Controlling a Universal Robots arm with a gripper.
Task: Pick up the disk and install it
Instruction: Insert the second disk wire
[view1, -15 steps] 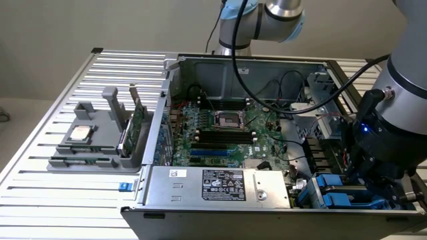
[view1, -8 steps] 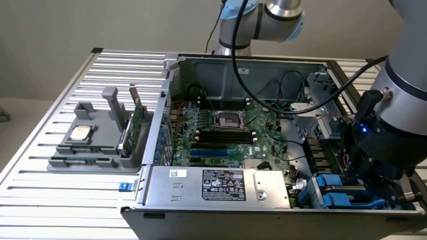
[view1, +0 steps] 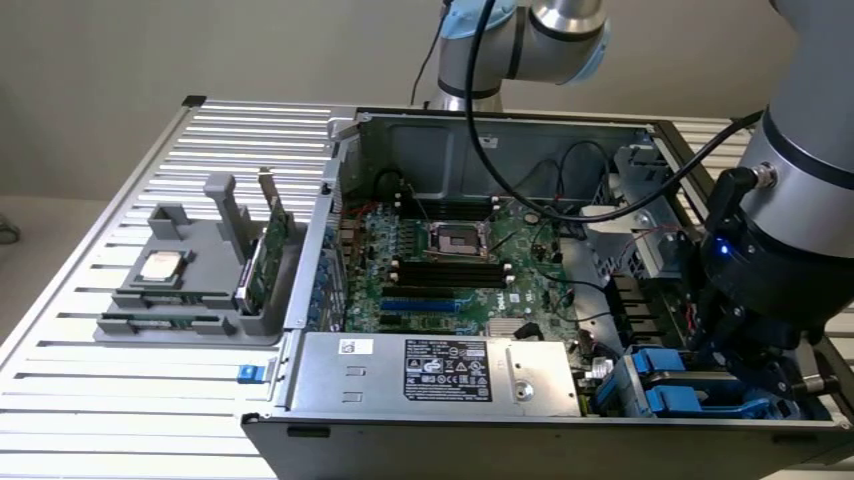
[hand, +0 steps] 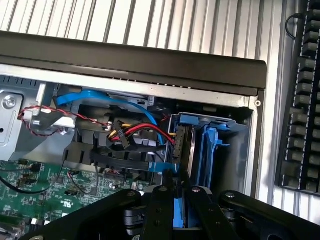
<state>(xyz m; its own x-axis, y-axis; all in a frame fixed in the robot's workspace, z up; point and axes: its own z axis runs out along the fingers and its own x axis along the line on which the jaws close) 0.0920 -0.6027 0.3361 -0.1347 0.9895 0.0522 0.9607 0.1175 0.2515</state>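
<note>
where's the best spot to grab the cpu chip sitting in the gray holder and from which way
By its opposite side edges, coming straight down from above. The CPU chip lies flat, face up, in a shallow pocket of the gray holder, so its top is open. The holder's tall posts and the green circuit card stand toward the exterior view's right, so a sideways approach looks blocked there.
</note>
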